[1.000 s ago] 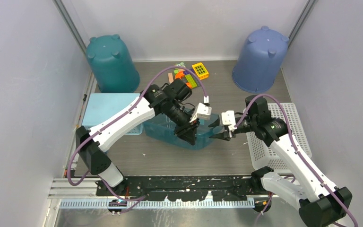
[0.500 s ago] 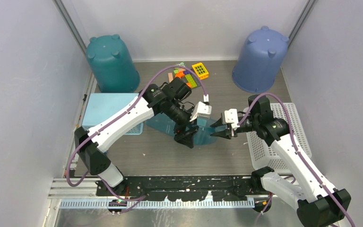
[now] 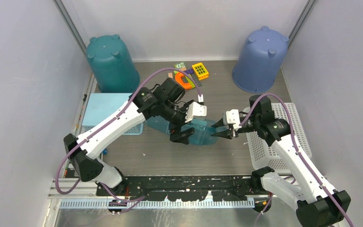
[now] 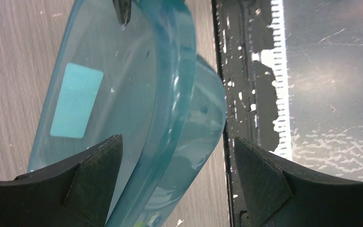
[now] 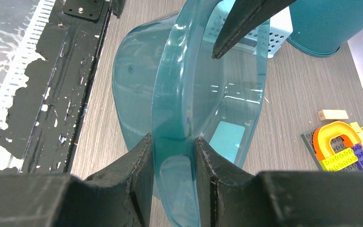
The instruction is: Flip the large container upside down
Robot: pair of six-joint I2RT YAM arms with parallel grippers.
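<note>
The large container (image 3: 200,135) is a clear teal tub standing tipped on its side at the table's middle, its opening facing away from the arms' bases. My right gripper (image 3: 216,134) is shut on its rim, which shows pinched between the pads in the right wrist view (image 5: 172,139). My left gripper (image 3: 179,137) is open, its fingers spread wide on either side of the tub's rim (image 4: 177,142) without pressing it. The tub (image 4: 123,94) fills the left wrist view, and its inside (image 5: 208,94) shows in the right wrist view.
An upturned teal bucket (image 3: 112,64) stands back left and an upturned blue bucket (image 3: 260,59) back right. Toy bricks (image 3: 189,75) lie between them. A light blue box (image 3: 106,111) sits left of the tub, a white slotted tray (image 3: 276,137) right of it.
My left gripper opened and let go of the tub's rim, drawing slightly left. The tub, already tipped up onto its side, shifted a little. My right gripper closed further on the rim.
</note>
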